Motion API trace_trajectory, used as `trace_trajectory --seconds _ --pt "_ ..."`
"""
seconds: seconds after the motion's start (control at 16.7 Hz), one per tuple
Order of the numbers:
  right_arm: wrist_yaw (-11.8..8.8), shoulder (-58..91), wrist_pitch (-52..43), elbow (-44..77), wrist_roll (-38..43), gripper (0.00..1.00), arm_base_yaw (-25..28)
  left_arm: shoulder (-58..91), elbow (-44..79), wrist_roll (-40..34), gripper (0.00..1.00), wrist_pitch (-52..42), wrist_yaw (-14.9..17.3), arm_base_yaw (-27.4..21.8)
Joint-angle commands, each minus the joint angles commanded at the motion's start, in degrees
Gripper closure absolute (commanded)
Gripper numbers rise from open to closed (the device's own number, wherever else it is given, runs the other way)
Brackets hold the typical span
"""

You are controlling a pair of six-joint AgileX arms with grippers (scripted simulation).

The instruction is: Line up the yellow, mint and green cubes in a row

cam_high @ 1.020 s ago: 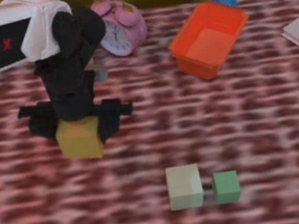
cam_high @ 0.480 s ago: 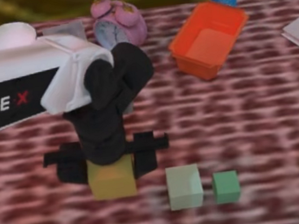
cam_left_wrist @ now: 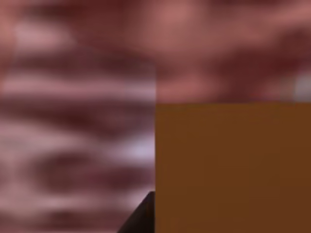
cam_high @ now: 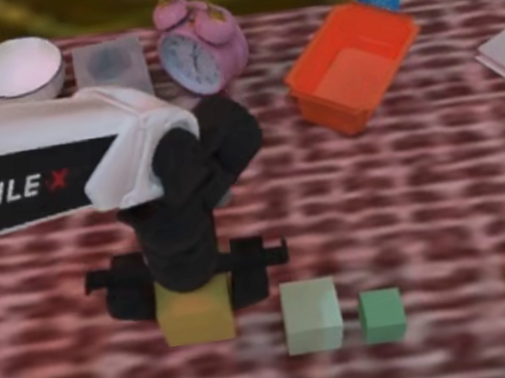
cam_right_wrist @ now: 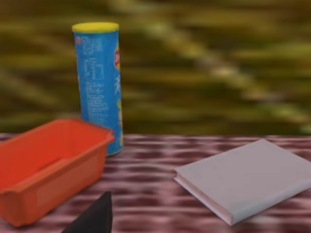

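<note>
Down and rightward since a second ago, the left gripper (cam_high: pixel 190 284) clamps the matte yellow cube (cam_high: pixel 194 314) on the mottled red-pink tablecloth (cam_high: pixel 441 221), beside the mint cube (cam_high: pixel 311 314) and green cube (cam_high: pixel 381 314).

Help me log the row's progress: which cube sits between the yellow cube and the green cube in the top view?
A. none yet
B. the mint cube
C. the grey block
B: the mint cube stands between the yellow cube, gripped by the left hand, and the green cube, close beside the green.
</note>
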Motion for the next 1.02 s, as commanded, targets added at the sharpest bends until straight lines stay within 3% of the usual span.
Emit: trace_trajectory --seconds 0.24,0.54,1.02 --pt "0.0 0.0 0.0 0.0 0.0 0.0 0.0 3.45 -4.46 0.02 1.0 8.16 0.08 0.08" --pt "0.0 0.0 0.0 0.0 0.0 0.0 0.0 4.11 -5.26 -0.01 1.0 9.48 0.03 0.1" --pt "0.0 0.0 0.0 0.0 0.0 0.0 0.0 4.11 -5.26 -0.01 0.4 9.48 0.03 0.1"
